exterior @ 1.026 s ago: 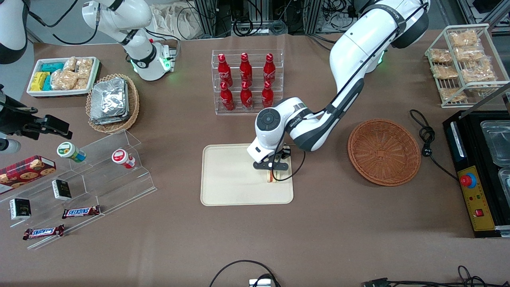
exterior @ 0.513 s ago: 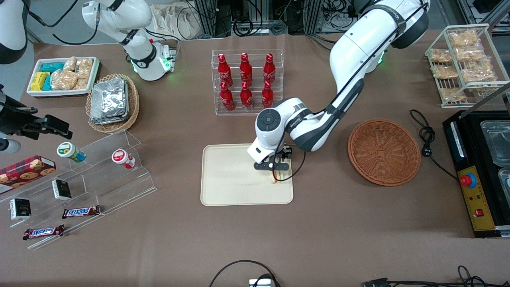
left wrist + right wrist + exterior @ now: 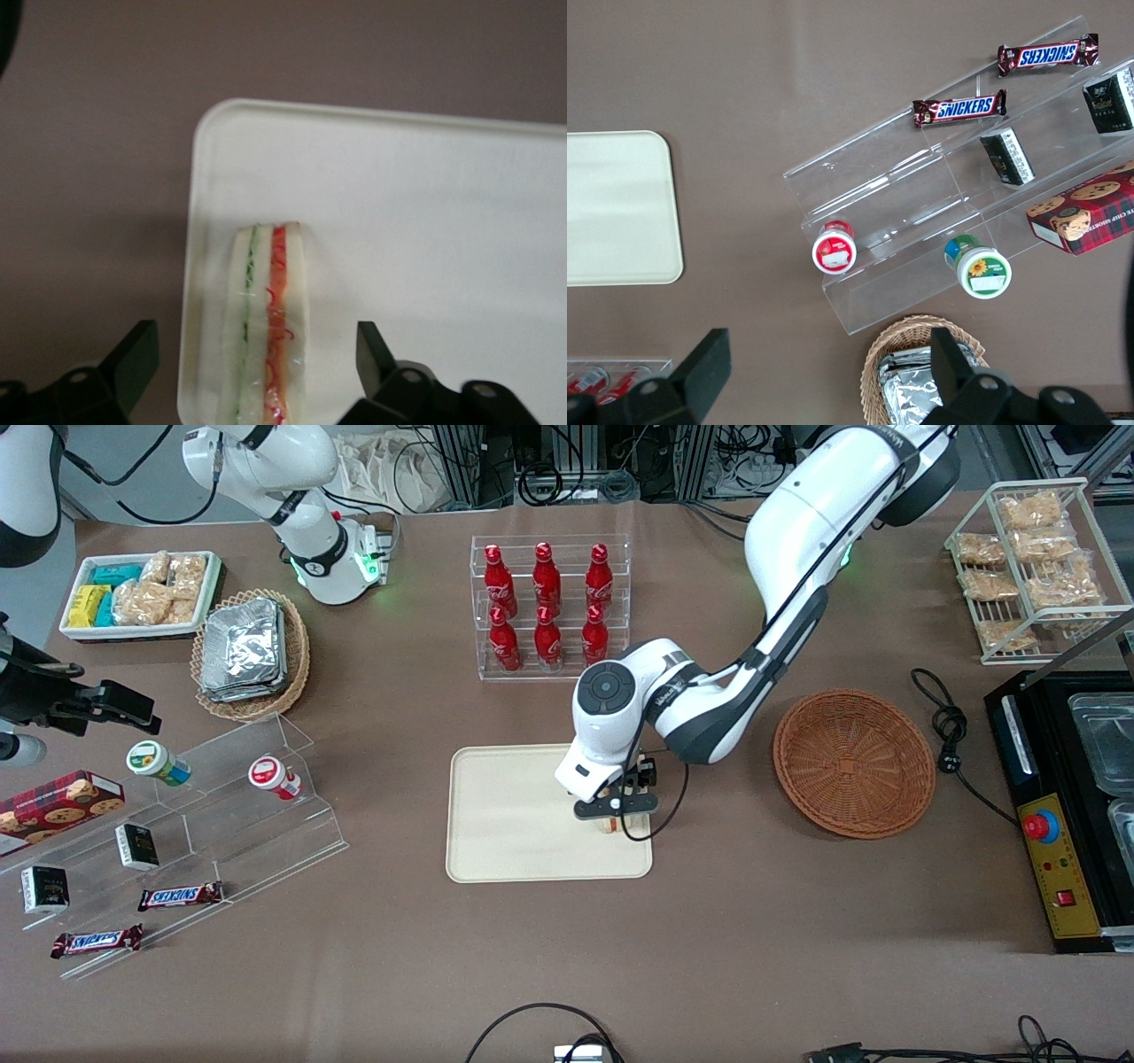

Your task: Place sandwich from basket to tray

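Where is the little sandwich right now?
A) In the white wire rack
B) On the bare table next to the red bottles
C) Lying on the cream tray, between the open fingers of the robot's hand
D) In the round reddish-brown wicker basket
C: the wrist view shows the sandwich lying on the tray near its rim, with the gripper above it, fingers spread to either side and not touching it; the basket holds nothing.
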`<state>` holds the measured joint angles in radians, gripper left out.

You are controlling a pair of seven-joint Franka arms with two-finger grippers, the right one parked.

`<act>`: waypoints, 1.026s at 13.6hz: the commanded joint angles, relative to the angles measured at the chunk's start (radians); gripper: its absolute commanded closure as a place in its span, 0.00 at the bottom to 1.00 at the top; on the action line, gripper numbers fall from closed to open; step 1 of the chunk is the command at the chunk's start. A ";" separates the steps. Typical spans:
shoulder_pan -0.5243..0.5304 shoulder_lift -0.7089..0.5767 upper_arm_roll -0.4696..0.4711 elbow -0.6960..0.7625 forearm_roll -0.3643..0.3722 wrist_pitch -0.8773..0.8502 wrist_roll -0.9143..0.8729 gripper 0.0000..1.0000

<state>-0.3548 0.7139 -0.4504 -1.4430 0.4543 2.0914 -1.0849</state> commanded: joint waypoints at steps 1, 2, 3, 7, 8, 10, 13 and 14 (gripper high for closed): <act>0.014 -0.053 0.018 0.041 0.011 -0.077 -0.064 0.00; 0.029 -0.063 0.018 0.058 0.009 -0.100 -0.061 0.00; 0.048 -0.073 0.018 0.071 0.007 -0.126 -0.056 0.00; 0.112 -0.132 0.019 0.096 0.017 -0.257 -0.050 0.00; 0.140 -0.155 0.019 0.096 0.009 -0.269 -0.049 0.00; 0.187 -0.197 0.019 0.093 -0.002 -0.280 -0.035 0.00; 0.261 -0.243 0.016 0.095 -0.037 -0.327 0.008 0.00; 0.279 -0.263 0.019 0.095 -0.057 -0.339 0.049 0.00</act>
<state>-0.1134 0.4975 -0.4263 -1.3367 0.4359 1.7843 -1.0912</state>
